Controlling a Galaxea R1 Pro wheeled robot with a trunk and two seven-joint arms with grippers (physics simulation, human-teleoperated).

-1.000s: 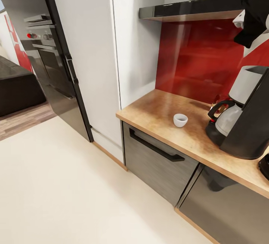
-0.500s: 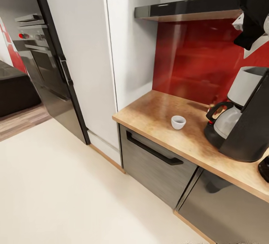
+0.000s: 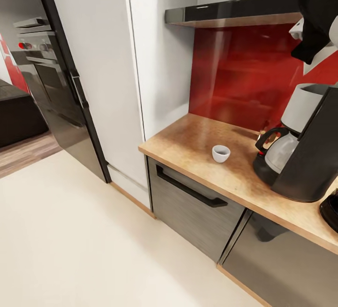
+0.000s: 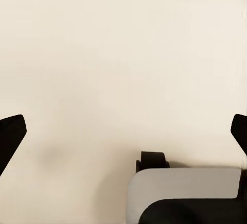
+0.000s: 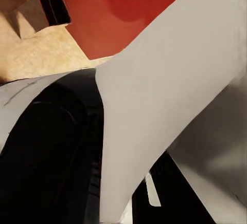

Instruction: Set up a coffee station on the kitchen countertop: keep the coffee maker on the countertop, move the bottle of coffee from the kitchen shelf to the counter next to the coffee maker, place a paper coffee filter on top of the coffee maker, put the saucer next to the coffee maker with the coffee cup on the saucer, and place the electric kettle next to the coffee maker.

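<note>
Head view: the coffee cup (image 3: 221, 153) stands alone on the counter (image 3: 188, 142), near the coffee maker (image 3: 300, 147) but apart from it, under the kitchen shelf (image 3: 234, 13). The left gripper (image 4: 123, 131) has its jaws wide above the floor (image 4: 103, 54). The right jaws: I cannot tell.

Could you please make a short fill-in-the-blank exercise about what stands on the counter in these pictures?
1. The coffee cup stands on the kitchen countertop, not on a ____.
2. The wall panel behind the countertop is ____ in colour.
3. The coffee maker holds a glass carafe with a ____ handle.
4. The kitchen shelf hangs ____ the countertop.

Missing words: saucer; red; black; above
</note>
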